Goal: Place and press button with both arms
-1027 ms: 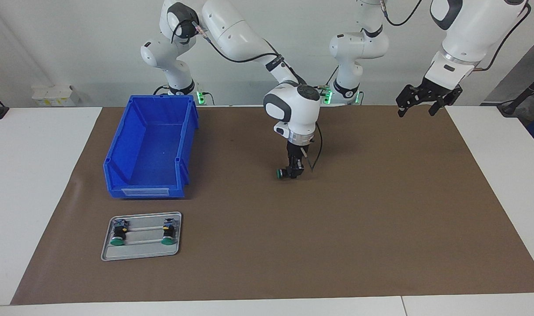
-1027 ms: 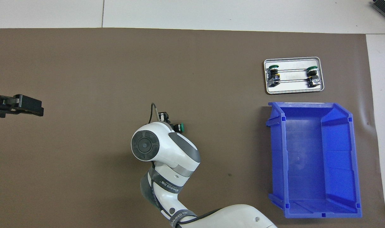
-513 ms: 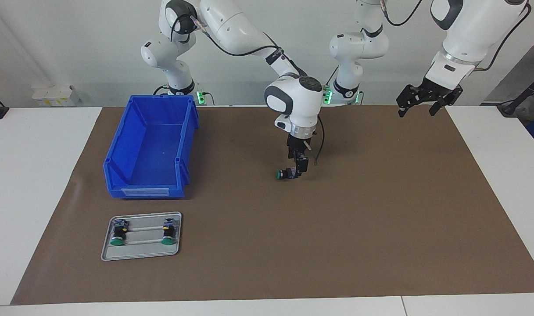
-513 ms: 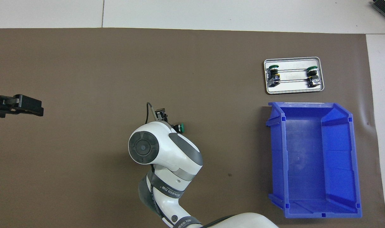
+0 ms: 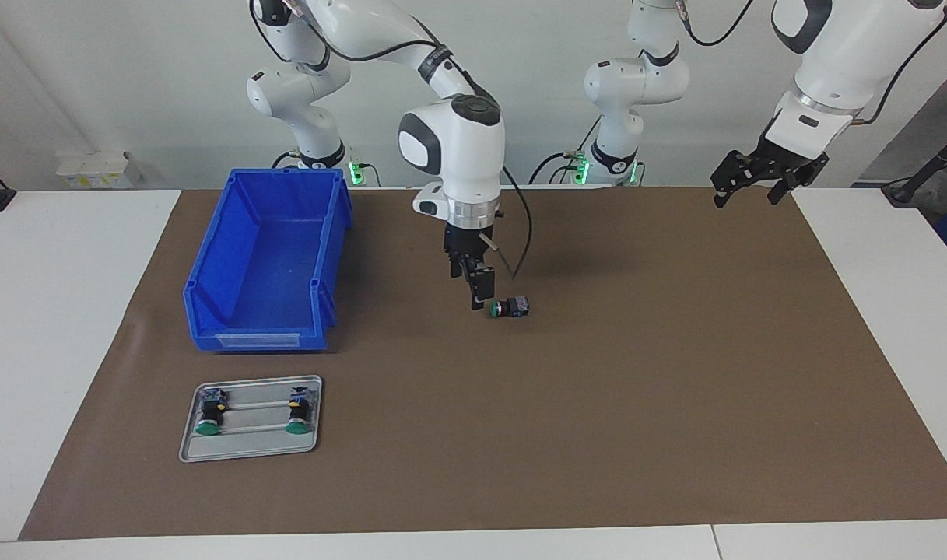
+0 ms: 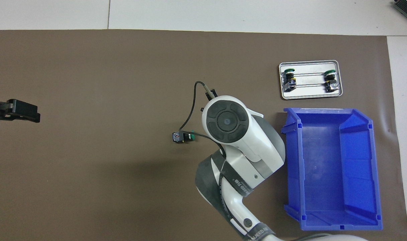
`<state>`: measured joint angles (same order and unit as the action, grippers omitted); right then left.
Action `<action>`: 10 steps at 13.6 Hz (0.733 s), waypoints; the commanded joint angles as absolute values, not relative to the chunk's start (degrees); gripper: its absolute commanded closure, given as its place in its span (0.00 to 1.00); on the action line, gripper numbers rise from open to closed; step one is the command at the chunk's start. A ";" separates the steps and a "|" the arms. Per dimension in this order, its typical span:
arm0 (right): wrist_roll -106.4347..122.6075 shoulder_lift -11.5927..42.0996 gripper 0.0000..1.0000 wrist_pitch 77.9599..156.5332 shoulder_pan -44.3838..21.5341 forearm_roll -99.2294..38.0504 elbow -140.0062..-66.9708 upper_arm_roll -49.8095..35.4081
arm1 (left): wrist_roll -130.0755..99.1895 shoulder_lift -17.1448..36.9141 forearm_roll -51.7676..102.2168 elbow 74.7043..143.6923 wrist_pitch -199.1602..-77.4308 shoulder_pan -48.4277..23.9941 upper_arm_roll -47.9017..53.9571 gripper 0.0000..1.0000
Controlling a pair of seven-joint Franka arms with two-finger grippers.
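Observation:
The button (image 5: 509, 308) lies on its side on the brown mat, near the table's middle, with its green cap turned toward the blue bin; in the overhead view the button (image 6: 182, 137) lies free beside the right arm's wrist. My right gripper (image 5: 478, 300) hangs open well above the mat, off to the side of the cap, with nothing in it. In the overhead view that wrist hides it. My left gripper (image 5: 747, 189) waits open, raised over the mat's edge at the left arm's end; the left gripper (image 6: 26, 112) also shows from above.
A blue bin (image 5: 263, 339) (image 6: 292, 160) stands at the right arm's end of the mat. Farther from the robots than the bin sits a metal tray (image 5: 251, 449) (image 6: 310, 90) holding two more green-capped buttons.
The right gripper let go of the button, rose and swung toward the blue bin. The button stays on the mat. The left gripper barely shifted.

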<state>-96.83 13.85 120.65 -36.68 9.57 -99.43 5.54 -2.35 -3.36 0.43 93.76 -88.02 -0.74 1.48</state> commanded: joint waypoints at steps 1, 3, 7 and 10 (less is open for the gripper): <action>-83.28 9.24 0.00 117.26 -31.58 4.85 -101.95 4.92 | -2.90 -4.48 0.53 94.57 -88.07 -0.09 1.85 0.00; -71.17 4.95 0.00 114.10 -27.27 4.31 -103.87 4.92 | -2.82 -4.57 0.53 95.01 -88.23 -0.96 2.02 0.00; -51.38 -0.25 0.00 107.16 -16.73 2.46 -106.61 5.01 | -2.81 -4.57 0.53 95.01 -87.81 -1.14 2.46 0.00; -35.82 -2.63 0.00 103.37 -10.22 2.37 -106.52 5.01 | -2.64 -4.57 0.53 95.01 -88.24 -1.23 2.55 0.00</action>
